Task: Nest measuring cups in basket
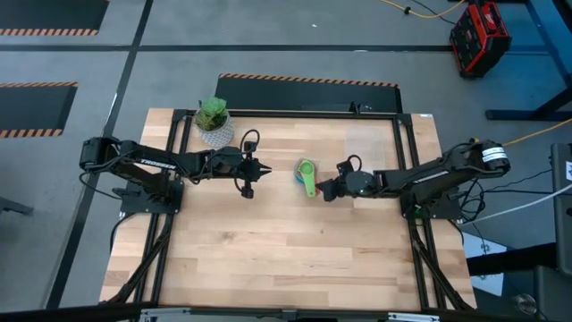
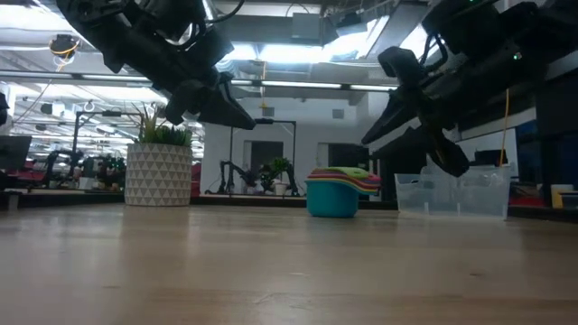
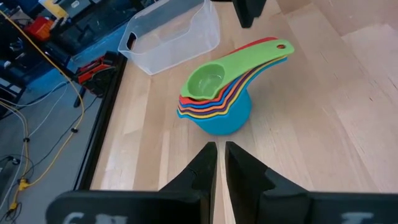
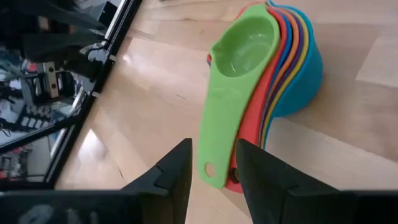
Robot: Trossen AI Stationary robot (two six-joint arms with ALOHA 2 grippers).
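Note:
The measuring cups (image 1: pixel 306 172) stand nested in one stack on the bare wood at mid-table, resting on the base of the big blue cup (image 3: pixel 224 118). The green cup is on top, and the handles fan toward my right gripper. My right gripper (image 4: pixel 213 165) is open. Its fingers are still above the handles' free ends, not around the green handle. My left gripper (image 3: pixel 221 155) is shut and hangs above the table, left of the stack (image 3: pixel 214 99), pointing at it. The clear basket (image 3: pixel 168 37) stands apart, toward the far right (image 1: pixel 371 143).
A green plant in a white patterned pot (image 1: pixel 214 123) stands at the far left of the table, behind my left arm. Black frame rails (image 1: pixel 407 179) run along the table's left and right sides. The near half is open wood (image 1: pixel 286 259).

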